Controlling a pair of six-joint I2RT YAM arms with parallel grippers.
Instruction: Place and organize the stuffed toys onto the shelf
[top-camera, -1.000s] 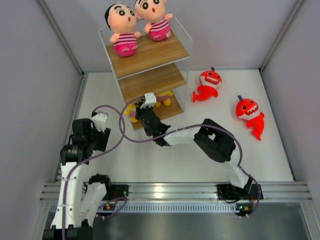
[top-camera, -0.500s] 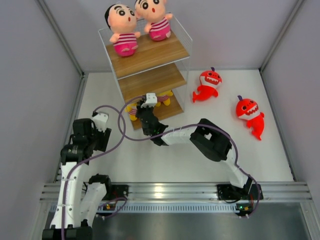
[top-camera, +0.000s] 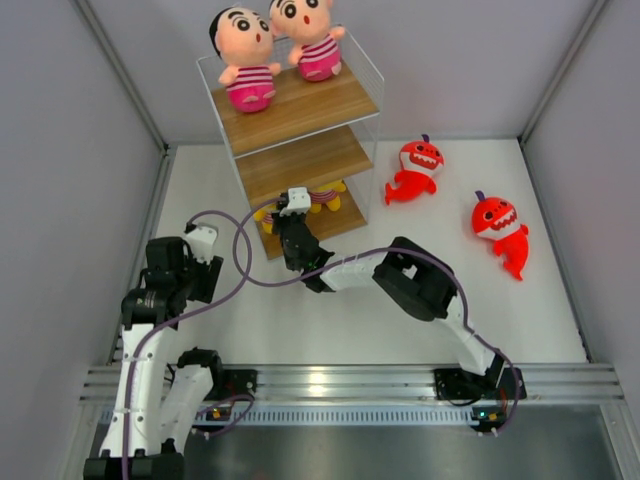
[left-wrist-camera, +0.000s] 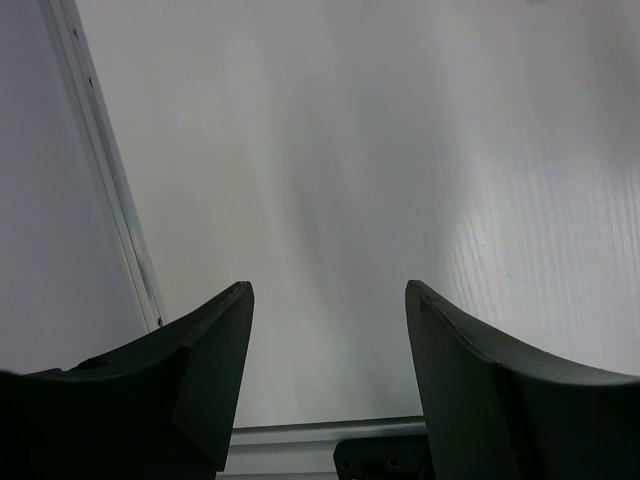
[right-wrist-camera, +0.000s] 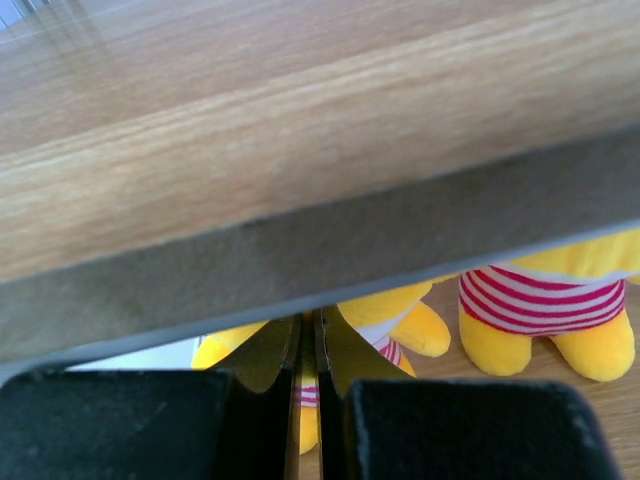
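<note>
Shelf: the shelf (top-camera: 310, 108) stands at the far middle of the worktop (top-camera: 400, 320). It has three wooden boards in a thin white wire frame with clear sides.
Top board: the left boy doll (top-camera: 244, 60) and the right boy doll (top-camera: 312, 38) sit side by side with their heads touching. Both wear pink striped outfits.
Bottom board: the left yellow doll (top-camera: 264, 216) and the right yellow doll (top-camera: 331, 196) sit under the middle board, mostly hidden from above. The right wrist view shows red-and-white stripes on both, and they sit just beside each other.
Sharks: the left shark (top-camera: 416, 170) lies on the worktop just right of the shelf. The right shark (top-camera: 500, 230) lies further right and nearer the arms, apart from the first and from the shelf.
Right hand: the right hand (right-wrist-camera: 308, 345) is in at the front of the bottom tier, below the edge of the middle board. Its fingers are together with only a sliver between them, right in front of the left yellow doll. Whether they pinch its fabric cannot be told.
Right arm: the right arm (top-camera: 420, 285) stretches low across the worktop from the near right toward the shelf.
Left hand: the left hand (left-wrist-camera: 328, 300) has its fingers apart and holds nothing. It hangs over bare worktop at the left side, well apart from the shelf and toys.
Left arm: the left arm (top-camera: 150, 300) is folded up at the near left.
</note>
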